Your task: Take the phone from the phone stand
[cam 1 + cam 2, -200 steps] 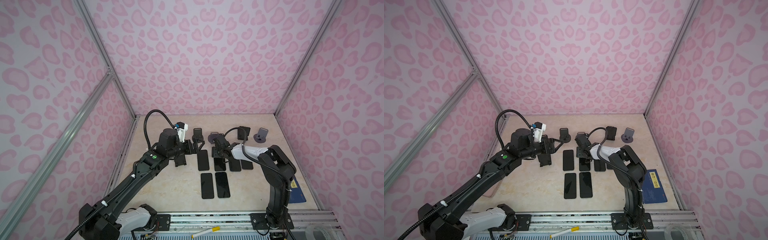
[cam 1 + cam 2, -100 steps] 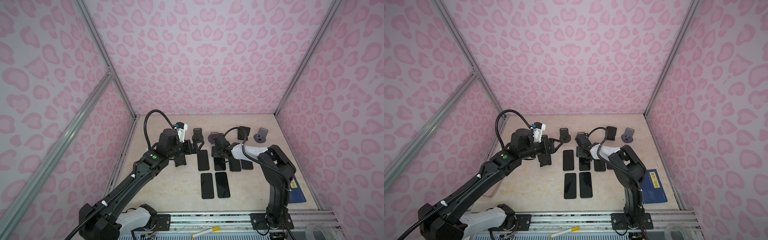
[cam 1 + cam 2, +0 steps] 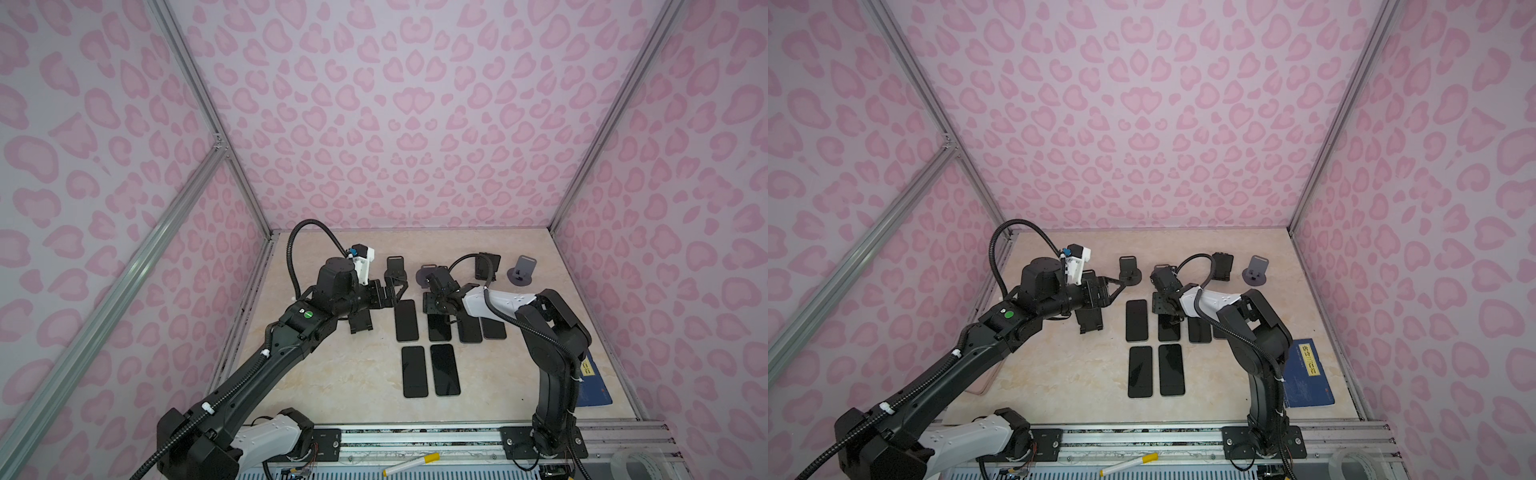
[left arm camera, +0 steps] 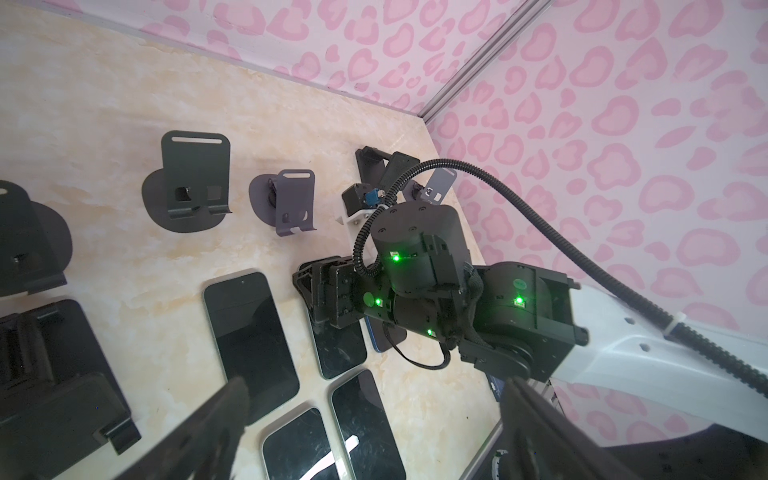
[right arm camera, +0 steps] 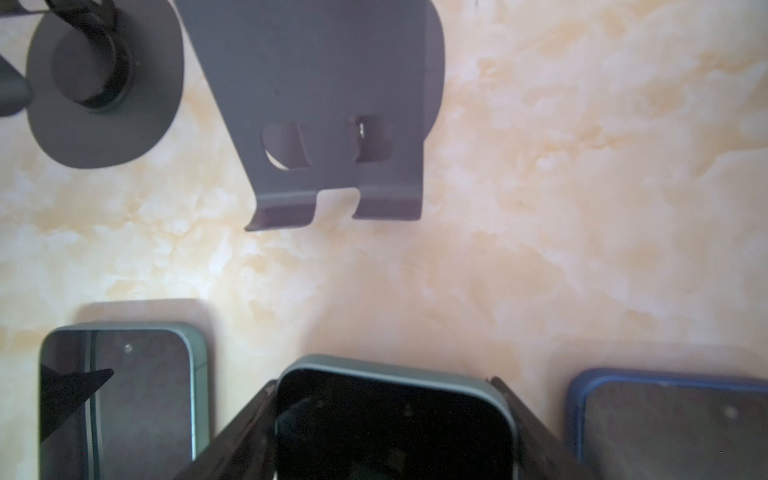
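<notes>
- The right jaws straddle the phone point(image 5: 395, 424), one along each long edge near its upper end. I cannot tell whether they are pinching it or standing just clear of it.
- The phone lies flat and screen-up on the worktop point(image 3: 340, 374), directly between these jaws and under the right wrist in both top views.
- The phone stand point(image 5: 332, 104), grey-purple, stands just beyond the tips of the right jaws. It is apart from the phone, with its lip turned toward them.
- A green-edged phone point(image 5: 120, 399) lies outside one jaw and a blue-edged phone point(image 5: 673, 424) outside the other, each near but not touching.
- The left jaws are spread wide above the worktop and grip nothing.
- A dark stand point(image 4: 193, 183) stands ahead of the left jaws' tips.
</notes>
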